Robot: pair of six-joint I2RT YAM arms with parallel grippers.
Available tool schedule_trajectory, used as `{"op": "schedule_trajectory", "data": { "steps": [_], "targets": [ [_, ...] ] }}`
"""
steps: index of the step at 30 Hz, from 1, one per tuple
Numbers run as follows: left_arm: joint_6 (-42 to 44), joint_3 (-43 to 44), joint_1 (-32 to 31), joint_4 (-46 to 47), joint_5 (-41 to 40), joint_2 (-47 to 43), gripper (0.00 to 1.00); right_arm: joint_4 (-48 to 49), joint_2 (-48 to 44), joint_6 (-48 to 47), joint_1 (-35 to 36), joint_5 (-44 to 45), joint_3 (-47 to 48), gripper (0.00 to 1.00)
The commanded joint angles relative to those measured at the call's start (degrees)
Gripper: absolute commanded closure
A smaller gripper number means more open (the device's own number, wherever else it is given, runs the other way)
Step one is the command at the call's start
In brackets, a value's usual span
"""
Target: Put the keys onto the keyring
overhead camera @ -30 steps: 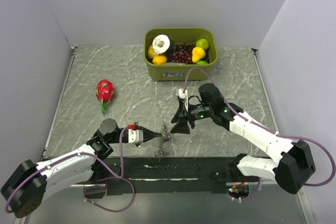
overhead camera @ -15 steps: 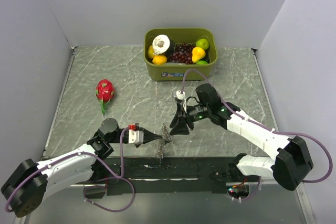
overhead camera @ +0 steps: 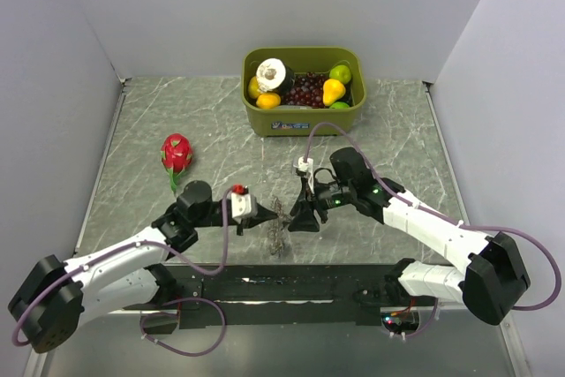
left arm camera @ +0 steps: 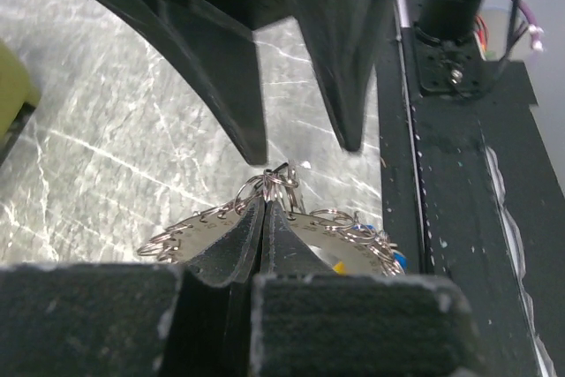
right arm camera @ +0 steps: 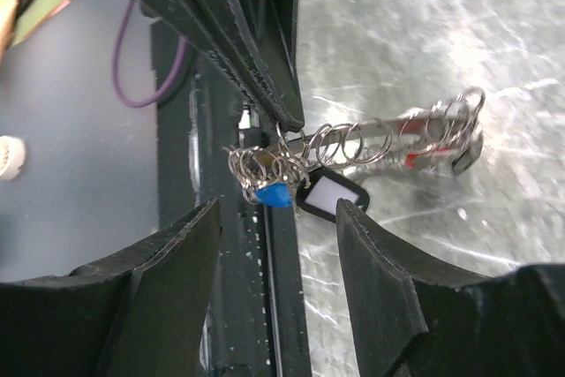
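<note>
Low in the centre of the overhead view, the left gripper (overhead camera: 270, 220) pinches the keyring (overhead camera: 279, 229), which looks a light, floppy, slippery chain of wire loops best nipped at its rim, with keys (right arm camera: 269, 193) dangling, while the right gripper (overhead camera: 303, 215) hangs spread just beside it.

Bare tabletop (overhead camera: 212, 121) around the keyring (overhead camera: 279, 225); bin (overhead camera: 305, 121) and dragon fruit (overhead camera: 177, 153) well apart.

We are counting one keyring (right arm camera: 353, 143) and, hanging on it, at least four coloured pieces: one blue key (right arm camera: 272, 193), one black tag (right arm camera: 334, 196), one red piece (right arm camera: 410, 159) and one yellow piece. On the tabletop (overhead camera: 212, 130) we are counting one dragon fruit (overhead camera: 177, 153) and one green bin (overhead camera: 305, 121), plus two hands, the left hand (overhead camera: 269, 217) and the right hand (overhead camera: 305, 220).
</note>
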Motion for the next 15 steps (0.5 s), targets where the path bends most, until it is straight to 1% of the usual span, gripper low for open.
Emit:
{"op": "schedule_trajectory", "data": {
  "steps": [1,5,9,15],
  "targets": [
    [-2.60,8.03,-0.13,-5.29,-2.37,2.84,0.99,1.47,-0.52,1.37,0.65,5.51,0.00,0.39],
    [-4.19,11.03,-0.22,-9.94,-3.95,5.74,0.99,1.56,-1.13,2.43,0.65,10.00,-0.26,0.38],
    [-5.51,12.79,-0.13,-12.23,-5.79,8.47,0.99,1.74,-2.36,3.31,0.56,14.56,-1.14,0.37],
    [-7.44,14.38,-0.22,-12.94,-7.81,14.35,0.99,2.26,-4.47,4.98,0.56,21.25,-2.20,0.34]
  ]
}}
